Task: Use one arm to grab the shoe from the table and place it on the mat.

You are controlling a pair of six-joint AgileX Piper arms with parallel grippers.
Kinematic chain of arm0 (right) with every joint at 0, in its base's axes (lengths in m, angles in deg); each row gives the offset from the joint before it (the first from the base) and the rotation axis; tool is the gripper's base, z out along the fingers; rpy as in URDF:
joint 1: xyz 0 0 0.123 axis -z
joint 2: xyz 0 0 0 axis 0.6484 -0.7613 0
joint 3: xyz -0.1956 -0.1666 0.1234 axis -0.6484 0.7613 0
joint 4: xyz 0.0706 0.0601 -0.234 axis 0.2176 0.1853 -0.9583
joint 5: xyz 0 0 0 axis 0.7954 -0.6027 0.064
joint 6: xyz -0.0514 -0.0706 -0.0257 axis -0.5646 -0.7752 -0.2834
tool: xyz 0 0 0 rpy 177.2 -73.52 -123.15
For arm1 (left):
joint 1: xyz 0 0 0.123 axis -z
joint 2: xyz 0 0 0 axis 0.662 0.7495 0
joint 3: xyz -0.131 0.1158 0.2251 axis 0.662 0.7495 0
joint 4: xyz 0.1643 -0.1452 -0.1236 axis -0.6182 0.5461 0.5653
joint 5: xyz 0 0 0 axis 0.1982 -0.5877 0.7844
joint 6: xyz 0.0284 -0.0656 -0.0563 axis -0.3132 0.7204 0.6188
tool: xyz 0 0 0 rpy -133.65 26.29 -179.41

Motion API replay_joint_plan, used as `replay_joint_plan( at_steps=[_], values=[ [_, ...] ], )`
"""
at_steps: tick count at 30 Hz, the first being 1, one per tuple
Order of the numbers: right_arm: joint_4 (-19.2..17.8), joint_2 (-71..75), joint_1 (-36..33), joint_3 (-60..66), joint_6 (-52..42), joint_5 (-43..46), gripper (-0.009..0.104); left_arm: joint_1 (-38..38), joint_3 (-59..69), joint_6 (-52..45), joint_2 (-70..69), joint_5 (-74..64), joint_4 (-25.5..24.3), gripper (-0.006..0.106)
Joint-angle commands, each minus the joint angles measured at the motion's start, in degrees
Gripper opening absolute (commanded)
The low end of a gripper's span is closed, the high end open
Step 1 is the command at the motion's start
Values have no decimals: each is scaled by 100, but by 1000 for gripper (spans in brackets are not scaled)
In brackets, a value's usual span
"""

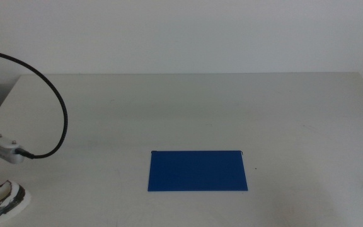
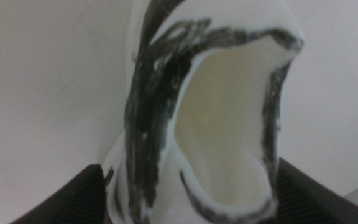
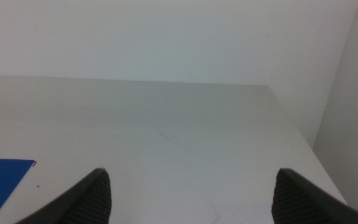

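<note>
The left gripper (image 2: 185, 193) has its jaws around the shoe (image 2: 210, 118), well left of the mat (image 1: 198, 170); the right gripper (image 3: 191, 193) stands spread.

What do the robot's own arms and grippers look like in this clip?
In the middle view the left arm shows a thick black cable looping to a white bracket. The left gripper and right gripper each have two dark, rounded, matte jaws. No markings are visible on the jaws.
</note>
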Motion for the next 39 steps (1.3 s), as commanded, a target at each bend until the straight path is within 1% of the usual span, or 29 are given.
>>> replay_joint_plan(
  at_steps=[1, 14, 15, 16, 22, 30, 33, 36, 39],
  values=[
    [-49, 121, 26, -54, -72, 455, 66, 2, -111, 15, -145, -91, 19, 81],
    [-49, 121, 26, -54, -72, 455, 66, 2, -111, 43, 51, 120, 19, 39],
    [-49, 121, 26, -54, -72, 455, 66, 2, -111, 108, 51, 135, 19, 32],
    [-49, 121, 26, -54, -72, 455, 66, 2, -111, 148, 51, 123, 19, 30],
    [-49, 121, 26, -54, -72, 455, 66, 2, -128, 149, -15, -114, -51, 29],
    [-49, 121, 26, -54, -72, 455, 66, 7, -128, 102, -699, -122, -51, 29],
    [-49, 121, 26, -54, -72, 455, 66, 167, -128, 115, -872, -164, -94, 29],
    [-49, 121, 26, -54, -72, 455, 66, 480, -128, 203, -952, -164, -198, 29],
    [-49, 121, 26, -54, -72, 455, 66, 725, -128, 259, -951, -158, -196, 29]
  ],
)
